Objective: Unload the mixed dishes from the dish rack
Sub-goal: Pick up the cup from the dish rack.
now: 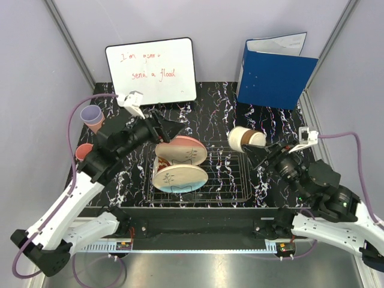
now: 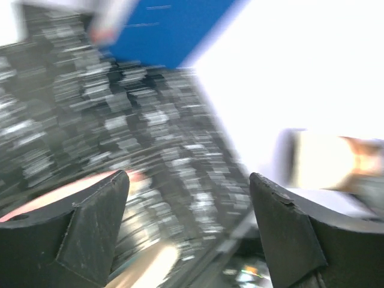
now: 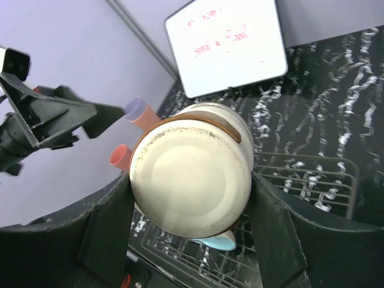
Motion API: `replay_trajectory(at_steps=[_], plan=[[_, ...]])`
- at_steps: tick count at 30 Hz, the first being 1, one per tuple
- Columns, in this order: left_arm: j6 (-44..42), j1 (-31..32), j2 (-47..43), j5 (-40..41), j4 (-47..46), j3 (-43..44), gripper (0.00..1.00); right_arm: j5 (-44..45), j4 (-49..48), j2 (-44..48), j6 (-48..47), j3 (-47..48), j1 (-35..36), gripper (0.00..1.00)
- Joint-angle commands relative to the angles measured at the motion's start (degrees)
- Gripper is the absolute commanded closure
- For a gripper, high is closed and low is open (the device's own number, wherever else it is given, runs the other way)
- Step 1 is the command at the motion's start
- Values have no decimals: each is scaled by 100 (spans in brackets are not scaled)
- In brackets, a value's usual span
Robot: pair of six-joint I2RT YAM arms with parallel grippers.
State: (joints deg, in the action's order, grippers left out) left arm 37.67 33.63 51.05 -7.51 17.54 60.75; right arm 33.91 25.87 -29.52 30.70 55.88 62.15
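Observation:
The black wire dish rack (image 1: 231, 174) sits mid-table with two plates leaning in its left half, a cream-pink one behind (image 1: 183, 151) and a cream-blue one in front (image 1: 180, 177). My right gripper (image 1: 257, 149) is shut on the cream-and-brown bowl (image 1: 246, 138), held on its side above the rack's right end; in the right wrist view the bowl's base (image 3: 191, 180) fills the gap between my fingers (image 3: 273, 240). My left gripper (image 1: 174, 130) is open and empty just above the rear plate. The left wrist view is blurred; its fingers (image 2: 90, 228) stand wide apart.
A lavender tumbler (image 1: 92, 115) and a pink tumbler (image 1: 84, 150) stand on the table at far left. A whiteboard (image 1: 153, 69) and a blue folder (image 1: 273, 75) lean against the back wall. Side walls close in the table.

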Motion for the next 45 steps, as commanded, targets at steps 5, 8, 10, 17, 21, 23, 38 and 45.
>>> replay_trajectory(at_steps=[5,8,10,17,21,23,38,45], plan=[[1602,21,493,-2711,-4140,-678,11,-920,-2830,394,-3,-999,25,100],[1998,30,740,-2931,-4740,-766,11,-1202,-3298,202,59,-1114,34,100],[2077,47,810,-2949,-4821,-802,11,-1352,-3518,70,85,-1105,34,100],[2139,65,714,-3037,-5024,-942,11,-1668,-3957,-677,120,-991,-53,100],[2183,74,644,-3072,-5129,-1030,11,-2324,-4264,-1108,418,-938,-543,100],[2183,74,599,-3116,-5120,-1013,11,-2739,-4432,-1301,777,-982,-904,100],[2254,74,626,-3415,-5244,-1118,79,-3962,-5373,-2313,1281,-877,-1548,100],[1000,30,275,-2565,-2911,-277,100,-3446,-4104,-2137,868,-605,-1566,14]])
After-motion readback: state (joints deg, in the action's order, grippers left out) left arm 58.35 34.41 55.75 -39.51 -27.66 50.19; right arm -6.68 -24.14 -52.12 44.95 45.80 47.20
